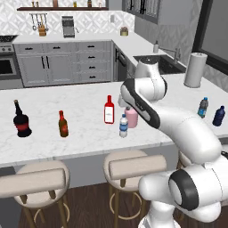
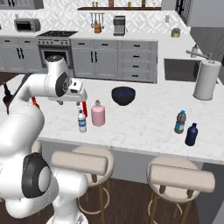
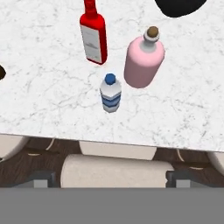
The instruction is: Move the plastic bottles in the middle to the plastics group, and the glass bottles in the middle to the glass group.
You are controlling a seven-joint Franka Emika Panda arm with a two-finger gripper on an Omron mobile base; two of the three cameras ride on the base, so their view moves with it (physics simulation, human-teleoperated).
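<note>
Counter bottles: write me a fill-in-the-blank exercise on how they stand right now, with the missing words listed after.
1. The small clear water bottle stands nearest the counter's ____ edge among the three middle bottles.
2. The pale pink bottle is stopped with a ____ cork.
3. The slim red bottle carries a ____ label.
4. The black long-necked bottle stands beside a small ____ bottle.

Missing words: front; brown; white; brown
</note>
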